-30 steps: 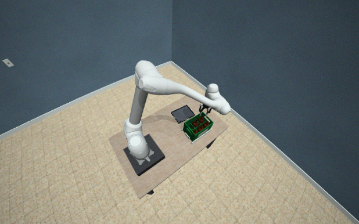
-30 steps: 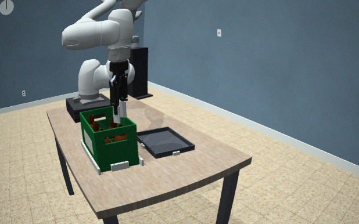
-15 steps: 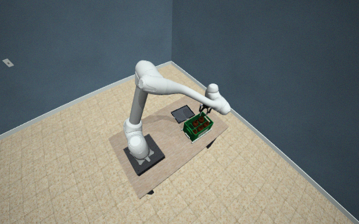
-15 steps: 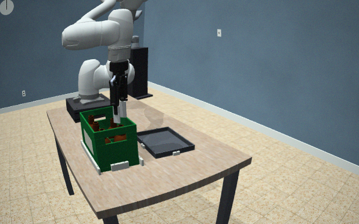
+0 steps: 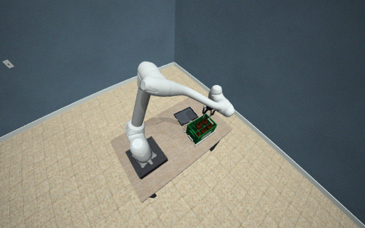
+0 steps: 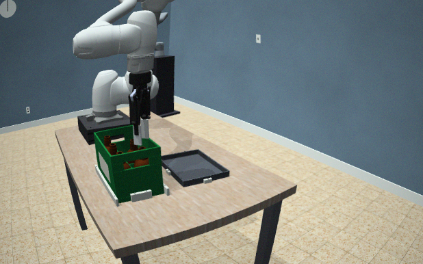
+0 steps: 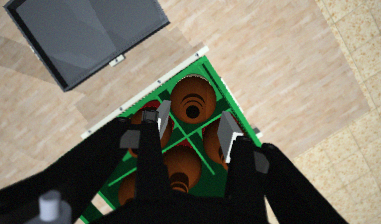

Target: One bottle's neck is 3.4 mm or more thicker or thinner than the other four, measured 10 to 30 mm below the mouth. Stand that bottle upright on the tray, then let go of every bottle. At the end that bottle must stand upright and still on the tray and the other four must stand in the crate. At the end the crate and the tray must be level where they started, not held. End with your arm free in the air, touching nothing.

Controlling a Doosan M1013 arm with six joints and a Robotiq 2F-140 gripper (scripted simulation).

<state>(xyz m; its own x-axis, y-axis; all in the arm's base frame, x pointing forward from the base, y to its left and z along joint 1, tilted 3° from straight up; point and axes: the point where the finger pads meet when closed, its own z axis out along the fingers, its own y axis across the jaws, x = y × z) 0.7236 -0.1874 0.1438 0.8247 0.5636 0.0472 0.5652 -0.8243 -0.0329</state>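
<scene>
My gripper (image 5: 207, 115) (image 6: 141, 137) (image 7: 194, 117) points down over the green crate (image 5: 196, 139) (image 6: 137, 181) (image 7: 245, 121). Its fingers are partly open with nothing between them, and the tips are near the height of the crate's rim. Several brown bottles stand in the crate's compartments. One bottle (image 7: 193, 95) in a corner compartment lies just ahead of the fingertip gap in the wrist view; another bottle (image 7: 185, 165) is behind the gap. The fingers partly hide other bottles. Differences in neck thickness cannot be told. The dark tray (image 5: 185, 116) (image 6: 196, 167) (image 7: 91, 40) is empty.
White stop blocks (image 6: 141, 195) stand around the crate's foot, and a small block (image 6: 207, 180) (image 7: 119, 60) sits at the tray's edge. The tray lies beside the crate on the wooden table (image 5: 175, 147) (image 6: 196, 212). The crate's walls and green dividers surround the bottles.
</scene>
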